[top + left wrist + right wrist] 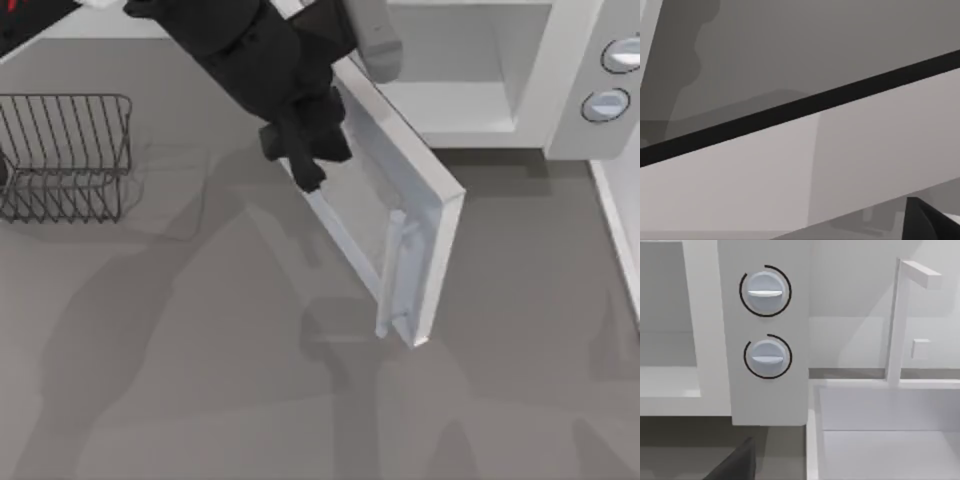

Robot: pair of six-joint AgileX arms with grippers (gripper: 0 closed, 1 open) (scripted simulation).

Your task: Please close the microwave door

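The microwave door (440, 215) hangs open, swung out at a slant from the white microwave body (570, 100) at the back right. Its pale grey bar handle (396, 270) sits near the free end, and the translucent window (365, 205) faces the table's left. My left gripper (305, 165), black, is pressed against the window side of the door, near its hinged end. The left wrist view looks from very close at a pale flat panel (790, 170) crossed by a dark band. The right wrist view faces two round grey knobs (765, 290) on the body.
A dark wire rack (65, 155) stands at the far left. A white basin (885, 430) with an upright white post (895, 320) lies right of the microwave. The open cavity (450, 70) is behind the door. Bare grey table (200, 380) spreads in front.
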